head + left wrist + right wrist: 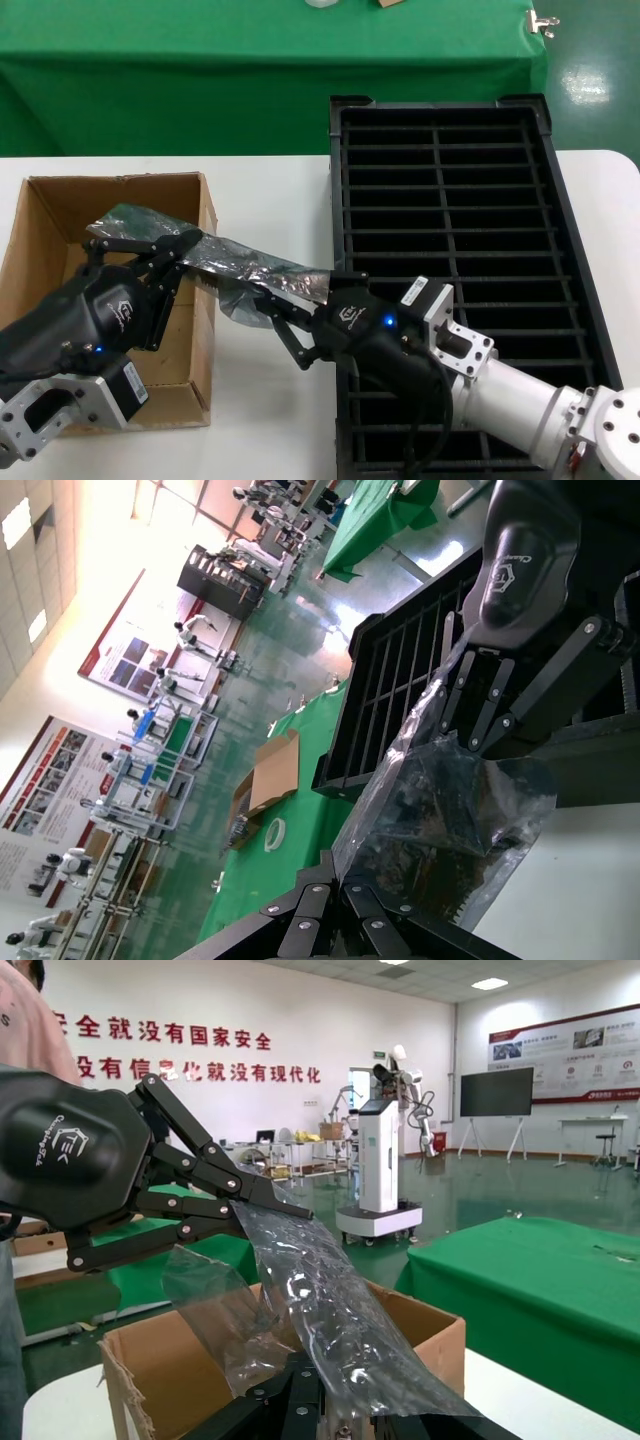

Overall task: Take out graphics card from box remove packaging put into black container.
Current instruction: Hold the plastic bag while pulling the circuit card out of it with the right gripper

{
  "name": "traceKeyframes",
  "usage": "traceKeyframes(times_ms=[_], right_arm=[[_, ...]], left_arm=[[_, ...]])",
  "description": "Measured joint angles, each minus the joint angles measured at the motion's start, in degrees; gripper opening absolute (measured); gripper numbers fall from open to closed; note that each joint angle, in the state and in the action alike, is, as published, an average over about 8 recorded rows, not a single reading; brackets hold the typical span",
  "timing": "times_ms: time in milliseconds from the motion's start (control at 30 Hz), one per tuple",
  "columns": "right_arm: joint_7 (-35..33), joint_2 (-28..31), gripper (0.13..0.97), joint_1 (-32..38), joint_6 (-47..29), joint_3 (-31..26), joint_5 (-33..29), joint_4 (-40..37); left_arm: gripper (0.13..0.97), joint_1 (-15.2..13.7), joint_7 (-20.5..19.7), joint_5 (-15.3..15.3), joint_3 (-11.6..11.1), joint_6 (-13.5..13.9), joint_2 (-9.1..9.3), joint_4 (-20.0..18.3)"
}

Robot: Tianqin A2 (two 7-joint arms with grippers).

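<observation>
The packaging [235,265] hangs stretched between left gripper [150,245] and right gripper [290,295], both pinching it; no readable label.

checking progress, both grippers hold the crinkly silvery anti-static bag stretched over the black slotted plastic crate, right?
Not quite. In the head view the left gripper and right gripper do hold the crinkly silvery anti-static bag, but it spans the brown cardboard carton and white table, beside the black slotted plastic crate.

Black tools [300,325] — silver wrists, blue lights.

The box [60,230] sits left of the black container [450,180], packaging [250,268] spanning between.
</observation>
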Motion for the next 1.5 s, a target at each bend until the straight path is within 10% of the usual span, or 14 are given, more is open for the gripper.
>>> traceKeyframes(times_ms=[533, 1133, 1500], right_arm=[[4.9, 5.1, 0.189, -2.8, 0.9, 0.3, -1.8, 8.8], [19.5, 26.2, 0.189, -7.8, 0.1, 7.9, -7.0, 32.4], [21.8, 42.6, 0.189, 1.9, -12.7, 13.1, -5.0, 37.3]], left_arm=[[0.139, 0.0, 0.0, 0.0, 0.0, 0.0, 0.0, 0.0], [0.139, 0.0, 0.0, 0.0, 0.0, 0.0, 0.0, 0.0], [0.139, 0.0, 0.0, 0.0, 0.0, 0.0, 0.01, 0.0]])
